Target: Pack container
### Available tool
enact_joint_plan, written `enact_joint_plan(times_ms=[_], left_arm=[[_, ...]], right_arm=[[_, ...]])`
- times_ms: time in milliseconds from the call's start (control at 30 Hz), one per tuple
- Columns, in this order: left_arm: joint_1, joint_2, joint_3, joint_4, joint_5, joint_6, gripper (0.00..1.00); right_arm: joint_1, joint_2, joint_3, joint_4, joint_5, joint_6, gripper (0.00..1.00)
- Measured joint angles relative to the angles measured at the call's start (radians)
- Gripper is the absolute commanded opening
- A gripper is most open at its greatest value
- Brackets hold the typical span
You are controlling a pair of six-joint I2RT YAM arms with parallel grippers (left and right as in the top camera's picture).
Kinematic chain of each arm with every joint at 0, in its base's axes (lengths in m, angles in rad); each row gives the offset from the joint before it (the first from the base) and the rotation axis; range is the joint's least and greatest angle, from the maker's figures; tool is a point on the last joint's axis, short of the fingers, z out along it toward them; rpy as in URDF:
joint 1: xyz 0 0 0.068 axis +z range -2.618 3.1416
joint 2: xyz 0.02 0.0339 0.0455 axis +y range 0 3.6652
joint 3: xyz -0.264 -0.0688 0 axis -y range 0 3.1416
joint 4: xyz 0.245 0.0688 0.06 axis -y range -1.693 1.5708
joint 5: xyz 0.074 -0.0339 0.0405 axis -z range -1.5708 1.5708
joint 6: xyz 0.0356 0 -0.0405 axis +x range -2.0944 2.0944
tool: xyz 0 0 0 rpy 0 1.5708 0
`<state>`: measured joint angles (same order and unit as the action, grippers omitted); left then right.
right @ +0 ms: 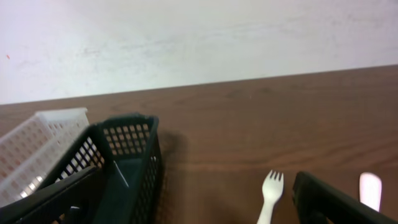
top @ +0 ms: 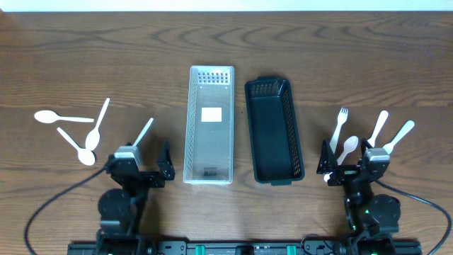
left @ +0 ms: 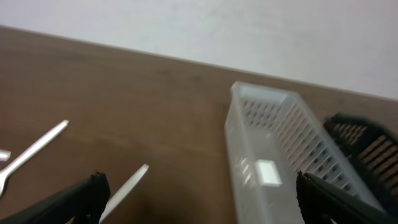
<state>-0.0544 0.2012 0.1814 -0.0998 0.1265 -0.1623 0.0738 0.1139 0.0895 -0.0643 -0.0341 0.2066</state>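
Seen from above, a wooden table (top: pixel 85 49) holds two long perforated containers side by side in the middle, nearly touching. The translucent white basket (top: pixel 210 170) is on the left with a white label on its floor, and the black basket (top: pixel 253 134) is on the right. Well to the left lie three white plastic spoons (top: pixel 47 117), loosely overlapping. A fourth white utensil handle (top: pixel 145 130) points out from the left gripper (top: pixel 139 157), its head hidden. The left gripper's jaws are spread wide and hold nothing; its wrist camera shows the handle on the table between the finger tips. Near the right edge lie a white plastic fork (top: pixel 340 122) and three more white spoons (top: pixel 350 146) fanned out. The right gripper (top: pixel 346 153) sits at their near ends, its jaws also wide apart and holding nothing.
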Motion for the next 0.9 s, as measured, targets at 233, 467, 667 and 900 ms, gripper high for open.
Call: enact_joint_plan(times_ms=[233, 467, 667, 900], left_arm=[[0.000, 0.398, 0.396, -0.139, 0.021, -0.018, 0.98], [0.000, 0.815, 0.725, -0.489, 0.025, -0.021, 0.98], [0.000, 1.030, 0.846, -0.698, 0.031, -0.022, 0.98], [0.000, 1.158, 0.848, -0.716, 0.032, -0.030, 0.72]], right_arm=[[0.000, 0.290, 0.317, -0.192, 0.019, -0.033, 0.99], [0.000, 0.708, 0.693, -0.602, 0.028, -0.058, 0.99], [0.000, 1.028, 0.970, -0.871, 0.025, -0.084, 0.99], [0.000, 1.194, 1.022, -0.869, 0.008, -0.105, 0.65]])
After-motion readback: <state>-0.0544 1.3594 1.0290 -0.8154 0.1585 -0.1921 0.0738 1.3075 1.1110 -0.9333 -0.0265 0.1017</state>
